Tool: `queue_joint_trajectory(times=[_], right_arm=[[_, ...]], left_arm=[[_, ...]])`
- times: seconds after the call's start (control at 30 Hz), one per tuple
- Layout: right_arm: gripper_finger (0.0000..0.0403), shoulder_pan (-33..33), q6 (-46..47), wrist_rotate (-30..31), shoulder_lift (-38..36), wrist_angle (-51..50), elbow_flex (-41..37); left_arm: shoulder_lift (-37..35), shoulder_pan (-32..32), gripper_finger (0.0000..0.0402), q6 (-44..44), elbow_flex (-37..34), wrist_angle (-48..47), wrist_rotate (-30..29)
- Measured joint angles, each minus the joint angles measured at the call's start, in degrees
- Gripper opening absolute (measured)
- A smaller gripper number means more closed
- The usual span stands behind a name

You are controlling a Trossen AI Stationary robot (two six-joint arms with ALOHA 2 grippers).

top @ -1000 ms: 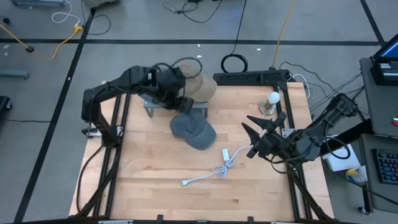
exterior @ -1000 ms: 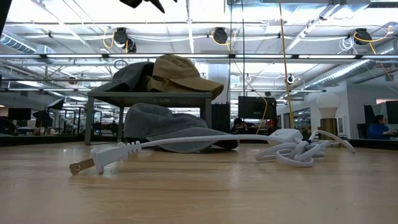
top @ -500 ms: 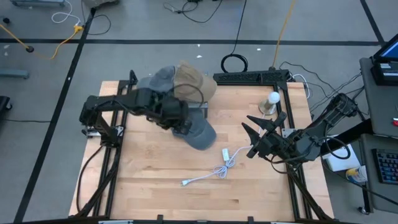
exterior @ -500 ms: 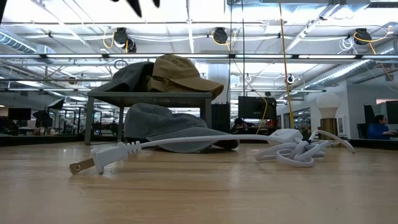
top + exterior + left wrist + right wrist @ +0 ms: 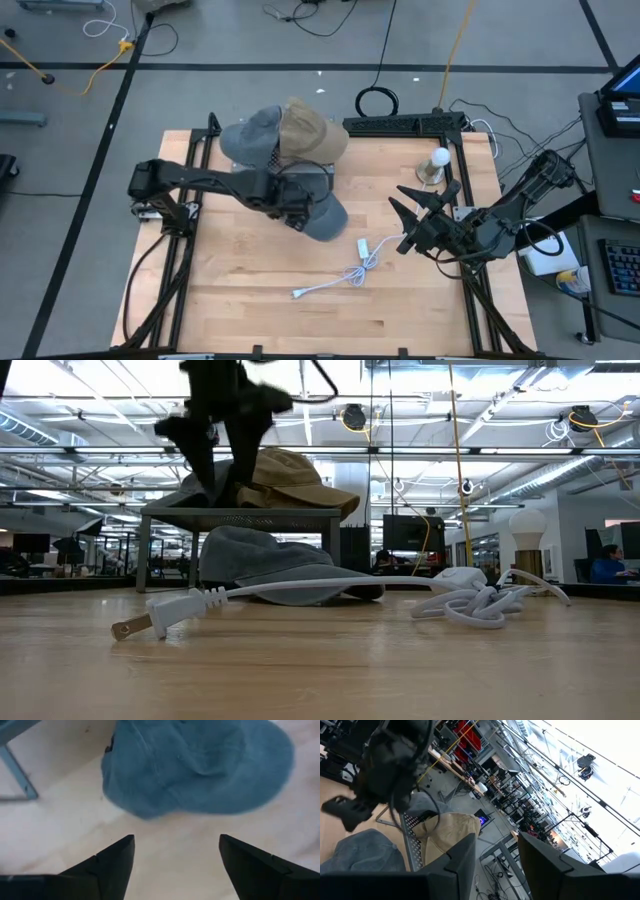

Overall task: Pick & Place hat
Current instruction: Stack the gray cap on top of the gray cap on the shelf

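Observation:
A blue-grey cap lies on the table, brim side down, in front of a small metal rack; the low view shows this cap below the rack. A grey cap and a tan cap rest on the rack top. My left gripper hangs open just above the blue-grey cap's left edge; its wrist view shows the cap ahead of the open left gripper. My right gripper waits open at the table's right side.
A white cable with a plug lies coiled on the table near the cap's near-right side, also in the low view. A light bulb on a stand is at the far right. Bare wood lies toward the near edge.
My left gripper has moved from above the rack toward the near edge, and come down toward the blue-grey cap on the table; in the low view it has dropped into the picture in front of the rack. The caps have stayed where they were.

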Motion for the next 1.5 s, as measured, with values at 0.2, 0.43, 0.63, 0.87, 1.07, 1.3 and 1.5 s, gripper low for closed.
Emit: queue_joint_trajectory(times=[0.2, 0.43, 0.63, 0.87, 1.07, 1.3, 1.5], right_arm=[[0.0139, 0.0, 0.0, 0.0, 0.0, 0.0, 0.0], [0.0139, 0.0, -0.5, -1.6, 0.0, 0.0, 0.0], [0.0139, 0.0, -1.7, -4.4, 0.0, -0.1, 0.0], [0.0139, 0.0, -1.8, -4.5, 0.0, -0.2, 0.0], [0.0139, 0.0, -3.1, -4.5, 0.0, -0.2, 0.0], [0.0139, 0.0, -4.3, -4.4, 0.0, -0.2, 0.0], [0.0144, 0.0, 2.2, -4.5, 0.0, -0.2, 0.0]], left_arm=[[0.0, 1.9, 0.0325, 4.3, -7.0, 3.1, -5.3], [0.0, 5.0, 0.035, 12.0, -11.0, 9.6, -7.5], [0.0, 7.3, 0.0358, 20.0, -15.0, 18.0, -6.1], [0.0, 9.4, 0.0343, 21.7, -17.5, 23.1, 0.2], [0.0, 8.8, 0.0279, 24.8, -17.5, 28.7, 6.1], [0.0, 7.4, 0.0115, 25.0, -17.5, 28.5, 8.2], [0.0, 7.3, 0.0012, 24.3, -17.5, 28.6, 10.0]])
